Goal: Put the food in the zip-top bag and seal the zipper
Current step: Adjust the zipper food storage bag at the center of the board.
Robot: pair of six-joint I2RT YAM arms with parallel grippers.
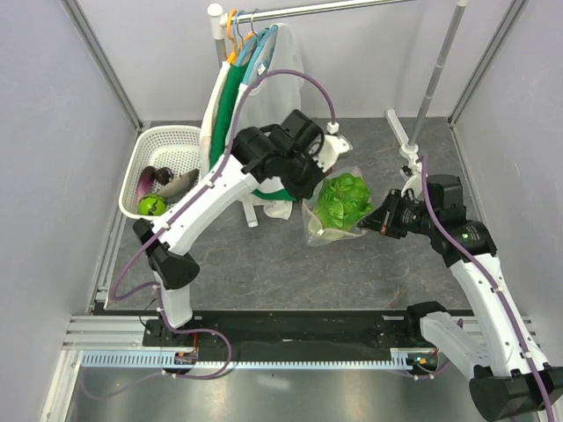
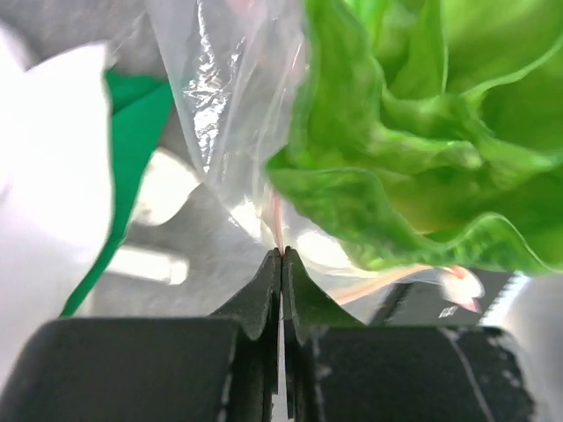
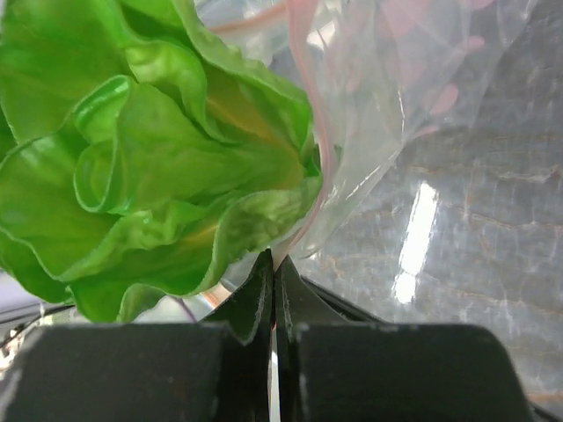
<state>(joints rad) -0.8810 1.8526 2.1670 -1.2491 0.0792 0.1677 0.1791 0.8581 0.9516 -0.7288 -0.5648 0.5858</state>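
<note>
**Top view.** Leafy green lettuce head [image 1: 345, 199] sits at the mouth of the clear flat plastic zip-top bag [image 1: 318, 232], with plastic around its lower part. Left gripper [image 1: 308, 195] touches the bag's left edge and right gripper [image 1: 364, 226] its right edge. Well left of the bag, a white plastic basket [image 1: 157, 139] holds the purple eggplant [image 1: 143, 181], small green round fruit [image 1: 151, 206] and pale oblong vegetable [image 1: 180, 183]. Green and white garments [image 1: 230, 105] hang behind the bag.

**Left wrist view.** Left jaws are pressed together, pinching the bag's edge where the narrow pale pink zipper strip [image 2: 275, 215] runs into the tips. Lettuce is just right of the pinch.

**Right wrist view.** Right jaws are likewise closed on the bag's pink-edged rim. Lettuce fills the left, touching the strip. Clear bag wall drapes right over the grey table [image 3: 475, 264].
</note>
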